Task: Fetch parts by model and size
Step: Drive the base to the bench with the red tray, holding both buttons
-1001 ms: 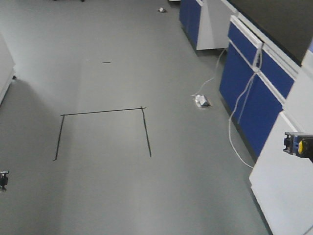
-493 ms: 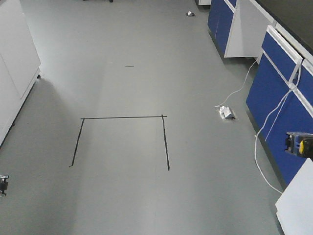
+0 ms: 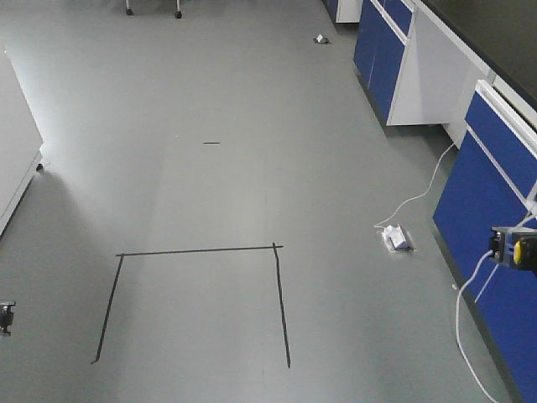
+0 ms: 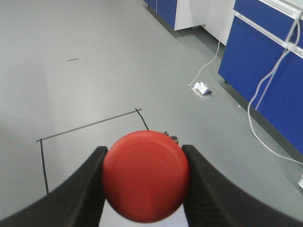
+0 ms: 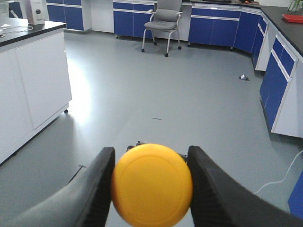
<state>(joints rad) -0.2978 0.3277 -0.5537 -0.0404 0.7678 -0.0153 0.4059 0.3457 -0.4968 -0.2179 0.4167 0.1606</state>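
**Left claw** (image 4: 143, 153): clenched on the red push-button switch (image 4: 144, 182). In the left wrist view the round red mushroom cap faces the camera. It sits between the two black fingers (image 4: 66, 201) and touches both inner faces. The cap hides the base of the switch, apart from a small dark edge just above it.

**Right claw** (image 5: 150, 153): clenched on the yellow push-button switch (image 5: 151, 184). In the right wrist view the yellow cap fills the gap between the two black fingers (image 5: 87, 196) and touches both. A small dark edge of the base shows just above the cap.

**Front-facing view:** the yellow switch appears at the right edge of the frame, held in the air above the floor (image 3: 252, 126). Its cap points right and its dark base with blue trim points left. A small dark item (image 3: 7, 312) at the left edge is too small to identify.

**Surroundings:**
- The floor is plain grey.
- A black tape outline (image 3: 197, 250) marks three sides of a rectangle, with the open side toward the camera.
- Blue cabinets (image 3: 491, 180) line the right side, with a white panel between two of them.
- A white cable (image 3: 419, 195) runs from the cabinets down to a floor socket box (image 3: 397, 238) near their foot.
- In the right wrist view an office chair (image 5: 163, 21) stands before a far row of blue cabinets, and a white cabinet (image 5: 28, 80) stands at the left.
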